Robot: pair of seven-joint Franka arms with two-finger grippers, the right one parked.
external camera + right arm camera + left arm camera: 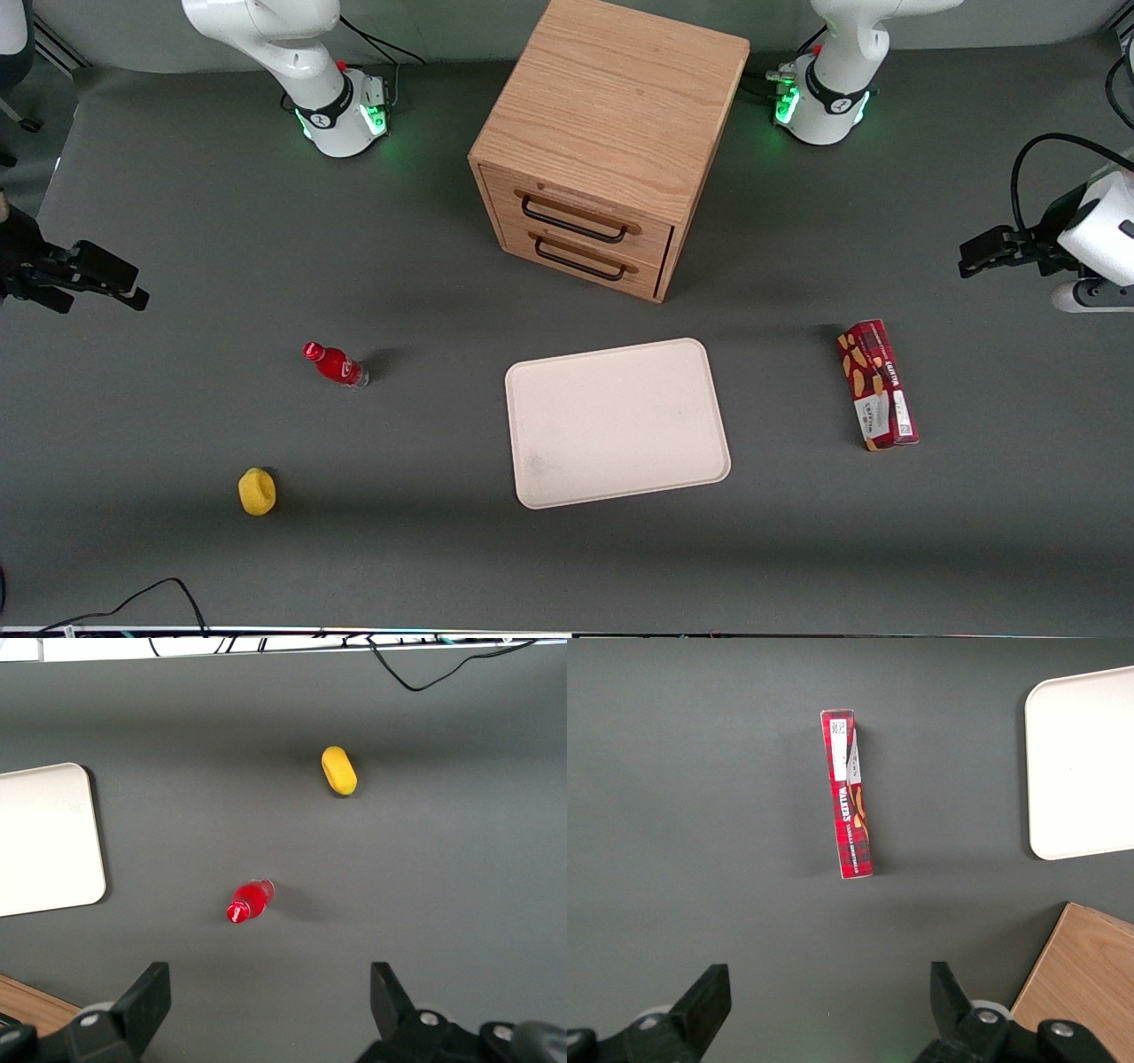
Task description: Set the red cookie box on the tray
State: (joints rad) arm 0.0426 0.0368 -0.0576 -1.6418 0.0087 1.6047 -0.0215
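The gripper (828,1010) hangs above the table at the working arm's end, its two fingers (704,1001) spread wide with nothing between them. In the front view the gripper (979,252) shows at the edge of the frame, high over the mat and farther from the front camera than the box.

The box (877,385) stands on its long narrow side on the grey table (177,425), below the gripper and nearer the front camera than it. It is apart from the fingers; bare mat separates them in the wrist view, where the box (849,795) lies lengthwise, roughly in line with the gap between the fingers, its white label end pointing away from the gripper. Nothing lies between gripper and box.

The tray (617,424) sits toward the middle of the table, well apart from the box, with only bare mat between the two. In the wrist view a corner of the tray (1081,762) shows off to the side of the box.

A wooden drawer cabinet (607,142) stands farther from the front camera than the tray; its corner (1085,983) appears just beside one finger in the wrist view. Its two drawers are shut.

Toward the parked arm's end, well away from the gripper, stand a small red bottle (335,364) and a yellow object (257,492).
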